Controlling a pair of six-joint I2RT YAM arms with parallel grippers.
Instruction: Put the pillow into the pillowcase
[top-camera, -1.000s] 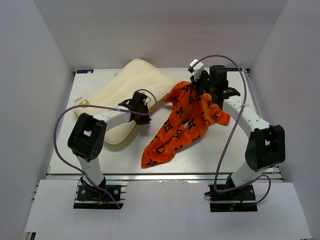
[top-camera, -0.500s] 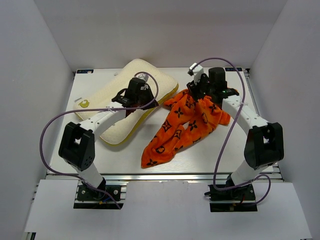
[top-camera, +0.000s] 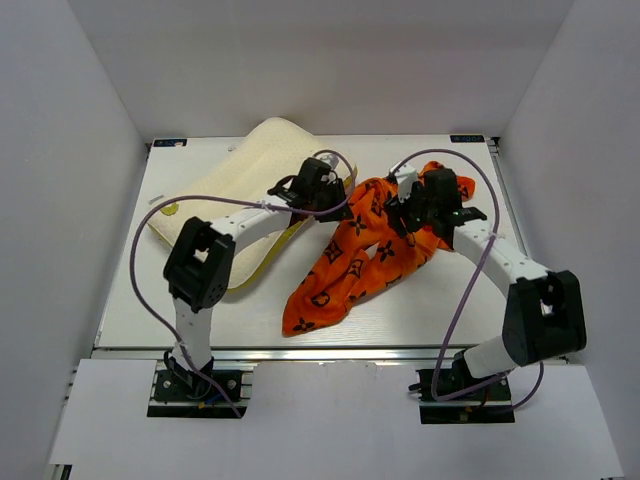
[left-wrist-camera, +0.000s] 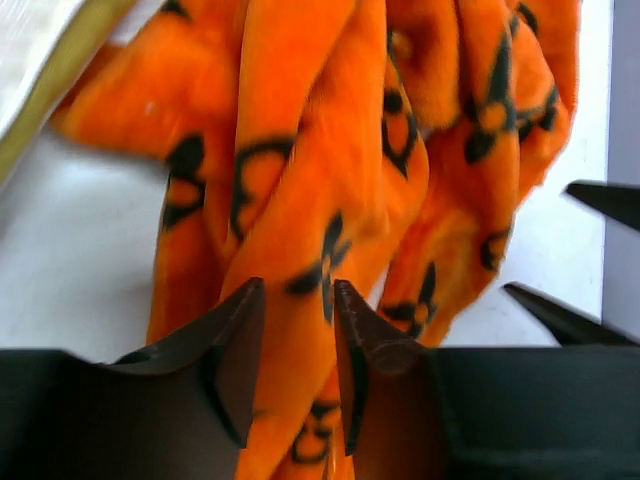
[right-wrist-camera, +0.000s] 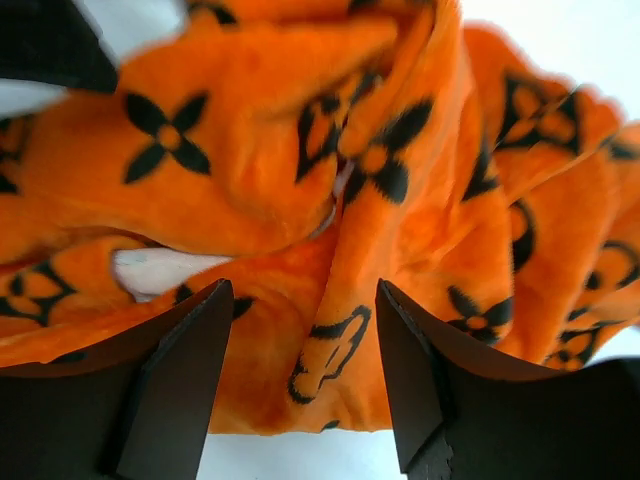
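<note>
Both left gripper (left-wrist-camera: 298, 290) and right gripper (right-wrist-camera: 302, 290) hung open-jawed over the crumpled orange monogrammed fabric pillowcase (top-camera: 350, 260); the thick cream foam pillow (top-camera: 235, 180) lay outside.

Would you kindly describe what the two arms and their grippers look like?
The left arm and right arm have white links between bulky black joints, each trailed by a looping purple cable. The left gripper and right gripper have dark, pointed, wedge-shaped fingers.

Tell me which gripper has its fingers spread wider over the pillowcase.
The right gripper: fingers far apart over the pillowcase; the left gripper has a narrow gap with a fold in it.
</note>
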